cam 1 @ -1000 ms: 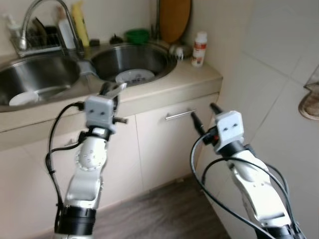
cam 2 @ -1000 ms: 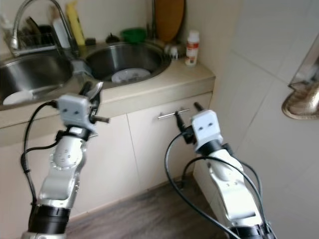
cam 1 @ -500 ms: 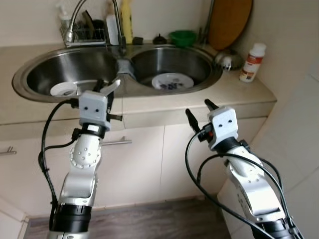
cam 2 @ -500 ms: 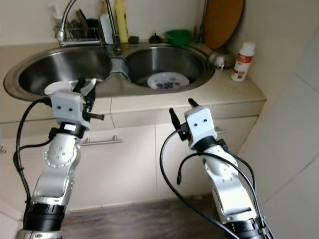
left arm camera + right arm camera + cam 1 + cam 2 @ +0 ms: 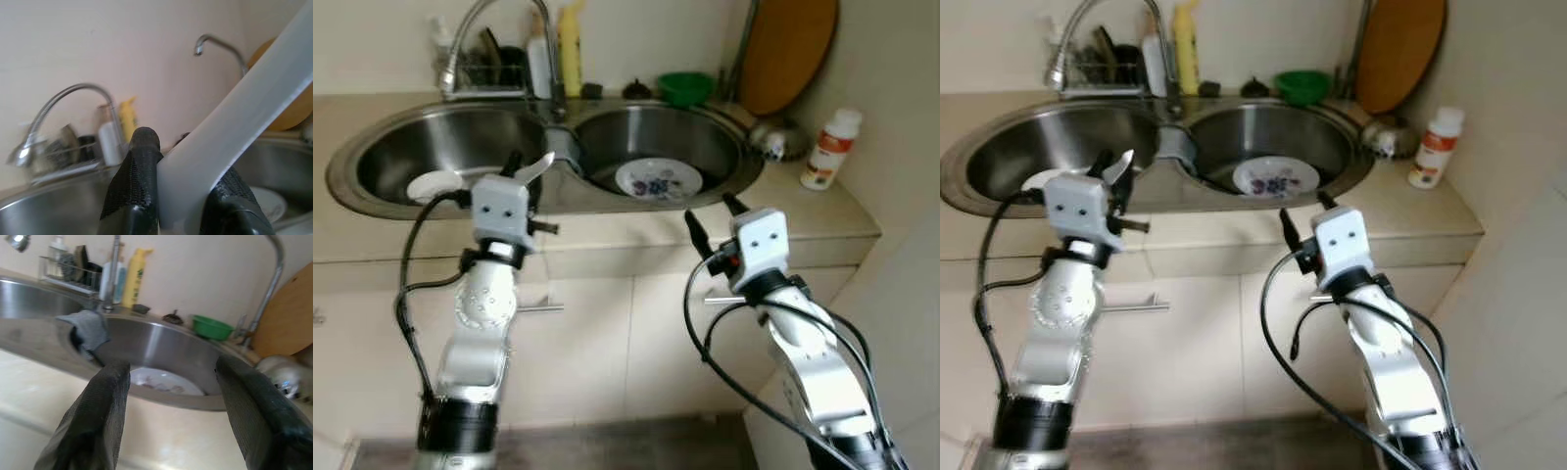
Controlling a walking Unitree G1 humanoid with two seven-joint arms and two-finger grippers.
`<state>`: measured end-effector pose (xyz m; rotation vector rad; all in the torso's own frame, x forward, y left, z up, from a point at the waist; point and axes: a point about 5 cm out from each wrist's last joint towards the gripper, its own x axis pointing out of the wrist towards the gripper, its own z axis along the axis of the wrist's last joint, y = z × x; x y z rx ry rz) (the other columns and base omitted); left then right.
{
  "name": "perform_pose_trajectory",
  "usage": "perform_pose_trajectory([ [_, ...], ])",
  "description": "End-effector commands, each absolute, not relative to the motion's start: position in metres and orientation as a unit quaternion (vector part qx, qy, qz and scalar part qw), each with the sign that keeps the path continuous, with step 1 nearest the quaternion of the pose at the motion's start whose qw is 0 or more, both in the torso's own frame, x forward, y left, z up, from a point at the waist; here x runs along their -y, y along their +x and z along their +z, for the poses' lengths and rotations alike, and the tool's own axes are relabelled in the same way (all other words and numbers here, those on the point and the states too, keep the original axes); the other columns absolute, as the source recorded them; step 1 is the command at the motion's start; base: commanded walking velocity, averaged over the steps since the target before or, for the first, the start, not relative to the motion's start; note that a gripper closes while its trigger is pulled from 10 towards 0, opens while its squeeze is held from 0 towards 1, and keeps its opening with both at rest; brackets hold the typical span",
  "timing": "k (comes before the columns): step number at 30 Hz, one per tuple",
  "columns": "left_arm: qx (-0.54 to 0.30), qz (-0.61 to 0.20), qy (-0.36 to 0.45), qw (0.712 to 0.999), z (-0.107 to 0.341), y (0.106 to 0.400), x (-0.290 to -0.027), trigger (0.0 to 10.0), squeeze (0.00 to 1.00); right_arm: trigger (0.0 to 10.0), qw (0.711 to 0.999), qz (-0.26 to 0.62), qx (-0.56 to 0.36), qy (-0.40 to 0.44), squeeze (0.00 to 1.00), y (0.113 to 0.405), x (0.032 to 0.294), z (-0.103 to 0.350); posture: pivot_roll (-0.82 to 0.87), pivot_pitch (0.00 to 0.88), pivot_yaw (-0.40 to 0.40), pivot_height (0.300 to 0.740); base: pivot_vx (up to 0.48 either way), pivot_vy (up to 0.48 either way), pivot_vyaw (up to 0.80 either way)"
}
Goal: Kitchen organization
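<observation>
**Both arms raised before the double sink, a pale utensil in my left fingers**

I stand facing a beige counter (image 5: 773, 211) with a stainless steel double sink (image 5: 548, 181) set into it. My left gripper (image 5: 527, 168) is held up at the sink's front rim, at about 10 o'clock in my head view. Its jaws are clamped on a flat white plastic utensil handle (image 5: 234, 122), which slants up and away between the two black fingers (image 5: 134, 181); what kind of utensil it is I cannot tell.

My right gripper (image 5: 708, 216) hovers at about 3 o'clock, just in front of the counter edge, its jaws spread wide apart and holding nothing. Looking along them, I see the right basin between the two fingers (image 5: 98, 416).

A round white plate with a dark floral pattern (image 5: 657, 180) lies flat on the floor of the right basin. A small white dish (image 5: 433, 183) sits in the left basin. A curved chrome tap (image 5: 499, 39) rises behind the divide between the basins, with a yellow bottle (image 5: 571, 49) and a wire rack (image 5: 489, 70) beside it. At 12 o'clock, behind the right basin, stands a green bowl (image 5: 686, 87); at 1 o'clock a round wooden board (image 5: 790, 54) leans against the wall. A white bottle with a red label (image 5: 830, 149) stands on the counter at 2 o'clock. Below the counter are cream cupboard doors (image 5: 597, 352).
</observation>
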<state>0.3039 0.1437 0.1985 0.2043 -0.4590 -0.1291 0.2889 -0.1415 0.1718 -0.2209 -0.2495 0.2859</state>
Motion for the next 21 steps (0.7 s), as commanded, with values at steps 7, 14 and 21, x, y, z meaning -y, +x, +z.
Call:
perform_pose_trajectory([
  [7,0.238,-0.059,0.109,0.963,0.2039,0.3035,-0.1496,10.0,0.00,10.0,0.975,0.146,0.132,-0.104,0.00,0.2883,0.1380,0.1745,0.02,0.000,-0.030,0.740,0.103,0.000,0.00],
  [14,0.240,-0.061,0.109,0.963,0.2049,0.3042,-0.1486,10.0,0.00,10.0,0.972,0.149,0.132,-0.123,0.00,0.2886,0.1373,0.1746,0.02,0.000,-0.029,0.740,0.000,0.000,0.11],
  [21,0.243,-0.062,0.106,0.962,0.2057,0.3041,-0.1481,10.0,0.00,10.0,0.976,0.142,0.131,-0.097,0.00,0.2890,0.1386,0.1744,0.02,0.000,-0.029,0.740,0.164,0.000,0.34],
])
